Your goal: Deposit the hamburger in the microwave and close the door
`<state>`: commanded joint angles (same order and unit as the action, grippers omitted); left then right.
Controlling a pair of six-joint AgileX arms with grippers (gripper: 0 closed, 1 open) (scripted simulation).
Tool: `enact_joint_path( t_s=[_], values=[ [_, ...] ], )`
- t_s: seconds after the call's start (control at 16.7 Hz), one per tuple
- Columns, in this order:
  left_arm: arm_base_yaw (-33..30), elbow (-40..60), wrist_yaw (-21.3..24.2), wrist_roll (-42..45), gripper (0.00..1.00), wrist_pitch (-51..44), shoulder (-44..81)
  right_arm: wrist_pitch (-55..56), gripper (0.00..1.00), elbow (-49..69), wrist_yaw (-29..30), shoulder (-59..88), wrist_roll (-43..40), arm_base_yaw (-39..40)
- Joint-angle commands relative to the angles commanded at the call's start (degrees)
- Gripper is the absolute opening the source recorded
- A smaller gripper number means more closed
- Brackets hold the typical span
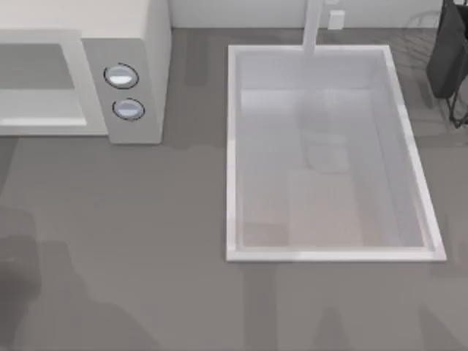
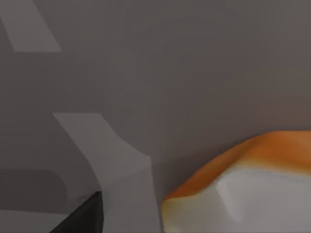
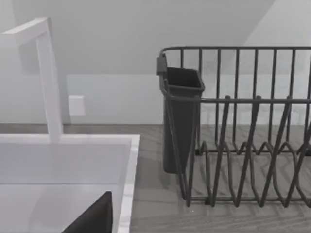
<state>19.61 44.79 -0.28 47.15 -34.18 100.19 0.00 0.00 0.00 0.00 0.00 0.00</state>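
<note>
The hamburger sits very close in the left wrist view, orange-brown on top with a pale lower part, against a grey surface. A dark corner of my left gripper shows beside it, a short gap away. I cannot tell whether the gripper holds it. The off-white microwave stands at the table's back left, its two dials stacked on the front panel. Left of the dials is the white-framed cavity, which stands open. A dark corner of my right gripper hangs over the sink.
A white rectangular sink basin with a tall faucet fills the middle and right of the table. A dark wire dish rack with a cutlery cup stands at the far right. Bare grey counter lies in front of the microwave.
</note>
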Motion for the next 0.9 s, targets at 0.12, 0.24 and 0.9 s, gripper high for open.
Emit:
enact_joint_path(
  t_s=[0.12, 0.24, 0.9],
  values=[
    [0.01, -0.17, 0.0, 0.02, 1.0, 0.28, 0.2, 0.0, 1.0, 0.0, 0.0, 0.0, 0.0, 0.0],
    [0.01, -0.17, 0.0, 0.02, 1.0, 0.28, 0.2, 0.0, 1.0, 0.0, 0.0, 0.0, 0.0, 0.0],
    [0.01, -0.17, 0.0, 0.02, 0.17, 0.28, 0.2, 0.0, 1.0, 0.0, 0.0, 0.0, 0.0, 0.0]
  ],
)
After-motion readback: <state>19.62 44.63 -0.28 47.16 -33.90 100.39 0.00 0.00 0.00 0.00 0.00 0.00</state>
